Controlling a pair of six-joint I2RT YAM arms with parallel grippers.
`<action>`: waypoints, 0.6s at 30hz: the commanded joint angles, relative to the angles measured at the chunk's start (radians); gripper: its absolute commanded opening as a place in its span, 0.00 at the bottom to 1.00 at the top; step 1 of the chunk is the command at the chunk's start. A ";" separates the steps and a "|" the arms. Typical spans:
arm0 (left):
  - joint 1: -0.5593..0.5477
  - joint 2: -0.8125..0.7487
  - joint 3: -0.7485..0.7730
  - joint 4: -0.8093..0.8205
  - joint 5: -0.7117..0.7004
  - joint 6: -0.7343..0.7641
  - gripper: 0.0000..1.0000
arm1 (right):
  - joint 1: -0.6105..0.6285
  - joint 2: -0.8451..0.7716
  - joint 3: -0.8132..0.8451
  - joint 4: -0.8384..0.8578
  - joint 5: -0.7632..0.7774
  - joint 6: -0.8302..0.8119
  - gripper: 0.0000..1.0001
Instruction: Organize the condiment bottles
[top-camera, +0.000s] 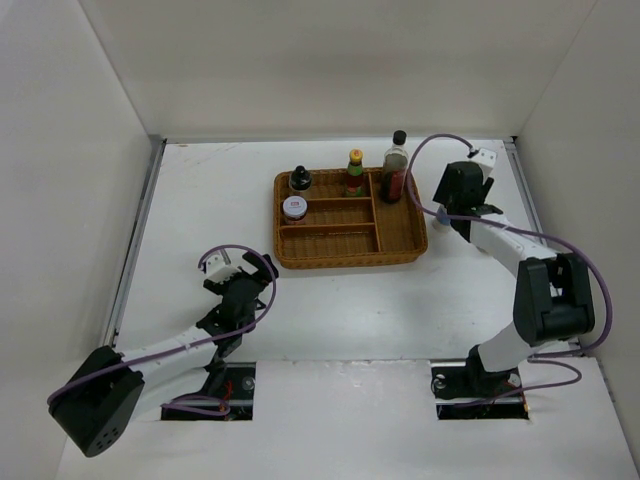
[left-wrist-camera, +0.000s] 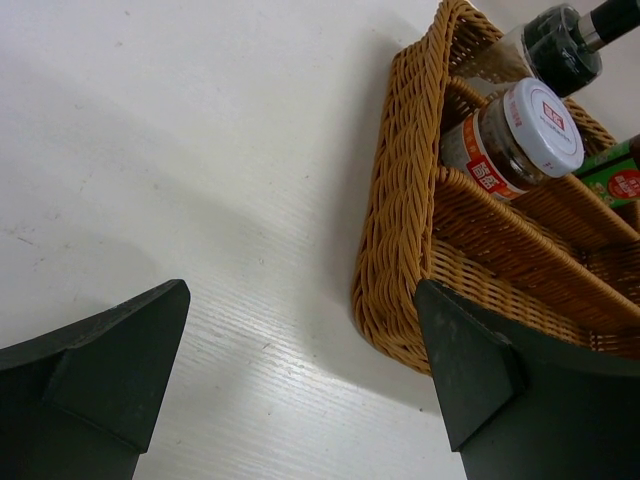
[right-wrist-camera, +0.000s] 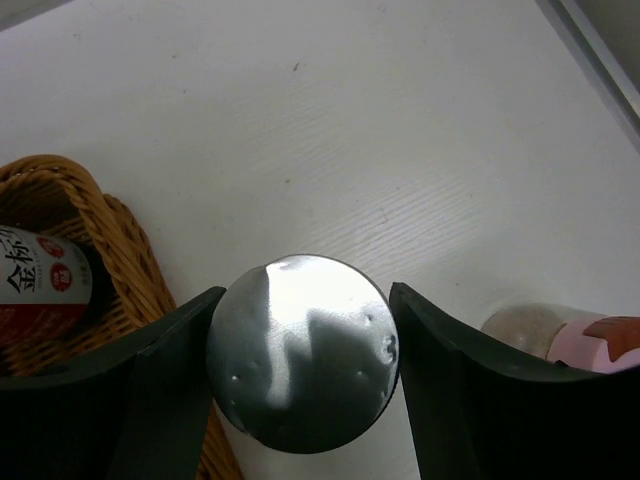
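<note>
A: Silver, round and shiny on top: the blue-white cylinder (right-wrist-camera: 302, 350), seen straight down its end. Standing up, then?

B: Yes, upright, long way pointing straight up. Pinched on both sides by the right gripper (right-wrist-camera: 305, 310), as far as can be seen. Lifted or resting on the table (right-wrist-camera: 350, 120)? Cannot tell.

A: Which way to go with it?

B: Left, to the brown wicker tray (top-camera: 350, 262), just beside that gripper. Probably up over the rim, then down into a free slot.

A: Inside the tray now?

B: Four. First the tall dark-sauce bottle (top-camera: 395, 165) in the far right corner, closest to the gripper. Then the yellow-capped bottle (top-camera: 355, 172), the squat black-capped bottle (top-camera: 299, 179) and the white-lidded jar (top-camera: 294, 208), further left.

A: And the left gripper (left-wrist-camera: 300, 380)?

B: Spread wide, holding nothing. Near the tray's near left corner, well apart from the cylinder. Right arm much nearer, so a job for the right.

A: Anything shown in one view and not in another?

B: Plenty. From the right wrist, the pink-lidded shaker (right-wrist-camera: 565, 335) easy to spot: lying on its side on the table, just right of the gripper, long way pointing across. Best not to bump it. From the top, no sign of it, and only a bit of blue peeking out by the right gripper. From the left wrist, just the tray's corner and a few bottles up close.
</note>
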 joint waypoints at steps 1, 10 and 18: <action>-0.005 -0.016 0.020 0.047 0.002 -0.005 1.00 | -0.001 -0.027 0.054 0.005 -0.003 0.001 0.64; -0.009 -0.007 0.025 0.049 0.002 -0.003 1.00 | 0.197 -0.316 0.071 0.005 0.081 -0.064 0.56; -0.008 -0.029 0.017 0.053 0.002 -0.003 1.00 | 0.478 -0.168 0.204 0.124 0.000 -0.016 0.56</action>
